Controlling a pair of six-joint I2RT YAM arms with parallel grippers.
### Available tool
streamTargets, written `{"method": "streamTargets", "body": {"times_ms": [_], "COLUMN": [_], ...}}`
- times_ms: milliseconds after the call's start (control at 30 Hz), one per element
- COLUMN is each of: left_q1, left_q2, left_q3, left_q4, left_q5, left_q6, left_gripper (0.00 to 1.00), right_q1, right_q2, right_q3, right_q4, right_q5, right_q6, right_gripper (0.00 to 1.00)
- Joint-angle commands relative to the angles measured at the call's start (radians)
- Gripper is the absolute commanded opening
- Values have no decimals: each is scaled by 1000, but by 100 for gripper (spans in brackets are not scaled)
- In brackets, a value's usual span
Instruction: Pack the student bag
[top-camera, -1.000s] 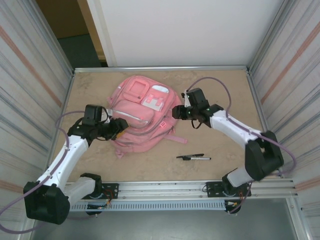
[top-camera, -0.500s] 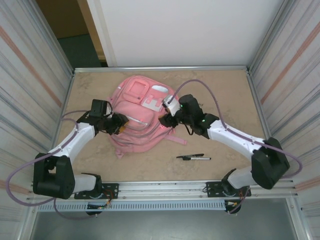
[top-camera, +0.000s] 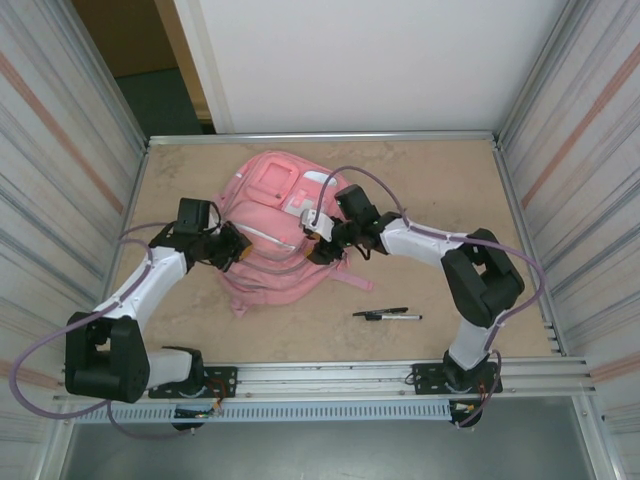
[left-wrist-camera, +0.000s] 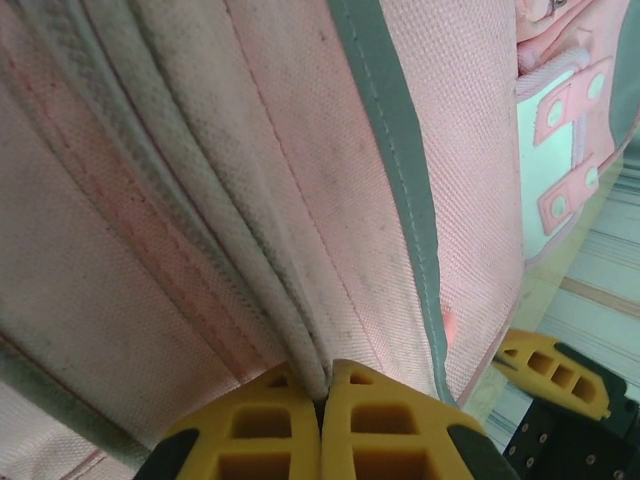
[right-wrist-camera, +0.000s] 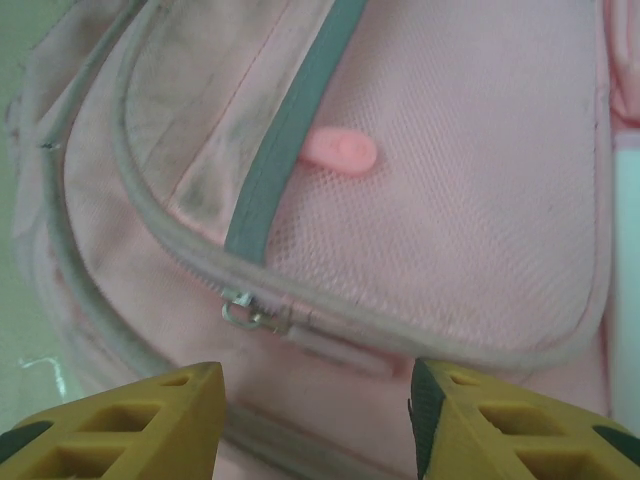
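Two pens (top-camera: 388, 315) are seen on the surface (top-camera: 440, 180), nearest the arm bases. Further in, the left jaws are clamped tight on a fabric fold at the left side of the student bag (top-camera: 270, 195). The right jaws are set about half open just over a zip pull (right-wrist-camera: 255, 313), nothing gripped. The bag is laid flat mid-surface, toward the far edge.
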Motion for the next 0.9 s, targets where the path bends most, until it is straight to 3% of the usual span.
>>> {"method": "streamTargets", "body": {"times_ms": [0, 167, 267, 500, 600, 800, 867], "left_q1": [7, 22, 24, 28, 28, 27, 25], "left_q2": [-38, -65, -91, -98, -110, -141, -142], "left_q3": [34, 35, 26, 7, 10, 0, 0], "left_q4": [-1, 8, 11, 78, 89, 104, 108], "left_q5": [93, 112, 108, 146, 144, 135, 136], "left_q6": [20, -3, -27, -101, -113, -138, -136], "left_gripper": [0, 0, 0, 0, 0, 0, 0], "right_q1": [-8, -30, -32, -5, 24, 27, 38], "right_q2": [43, 104, 113, 104, 98, 110, 112], "right_q3": [60, 118, 106, 84, 71, 27, 7], "right_q4": [-70, -172, -135, -108, -84, 115, 175], "right_q5": [-96, -273, -302, -214, -98, -143, -81], "right_q6": [-110, -143, -89, -29, -35, 184, 238], "right_gripper": [52, 48, 40, 38, 41, 37, 41]}}
